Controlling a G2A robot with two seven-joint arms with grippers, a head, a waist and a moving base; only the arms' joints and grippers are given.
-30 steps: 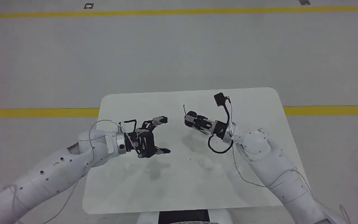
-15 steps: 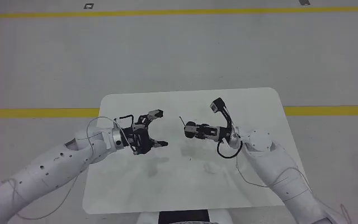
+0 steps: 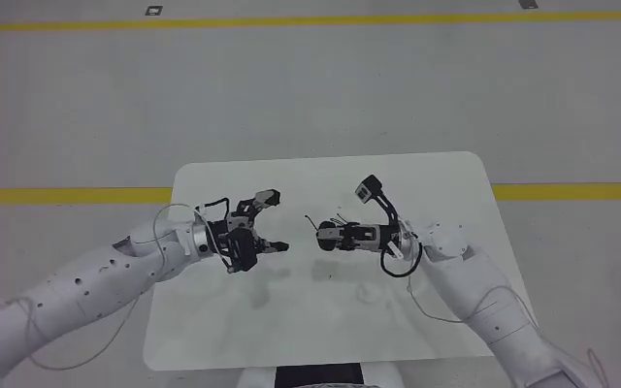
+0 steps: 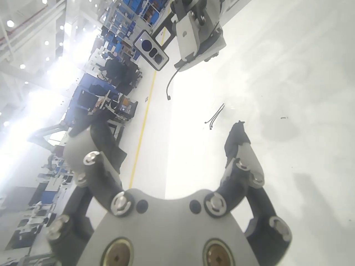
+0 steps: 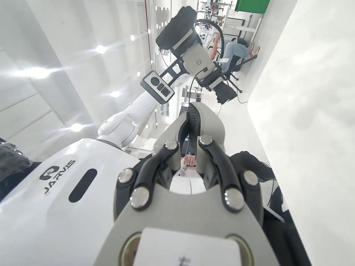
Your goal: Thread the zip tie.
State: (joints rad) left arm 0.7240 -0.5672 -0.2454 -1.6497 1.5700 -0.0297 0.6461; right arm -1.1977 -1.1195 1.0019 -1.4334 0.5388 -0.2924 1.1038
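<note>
Zip tie (image 4: 168,92): thin black strip, one end pinched in right gripper (image 3: 321,235), the rest sticking out free past its tips. In top view it shows as a short dark line near frame centre, angled up-left off the fingertips.
Tie vs. left gripper: free end points into the gap btwn the two tools and is not touching the left gripper (image 3: 279,222). Gap is small, both at about the same height in frame.
Right gripper: closed tight on the tie, fingers pressed together w/ the strip coming out at the tips. It sits just right of centre in top view, aimed left.
Left gripper: spread wide, nothing in it. Both fingers are over the table. It sits left of centre in top view, mouth facing the right gripper.
Spare ties (image 4: 215,116): three thin black strips lying flat on the table, side by side. In left wrist view they are mid-frame, between the open fingers and the held tie, apart from both tools.
Table (image 3: 437,175): white top w/ rounded corners, centre of top view. Both tools are over its middle.
</note>
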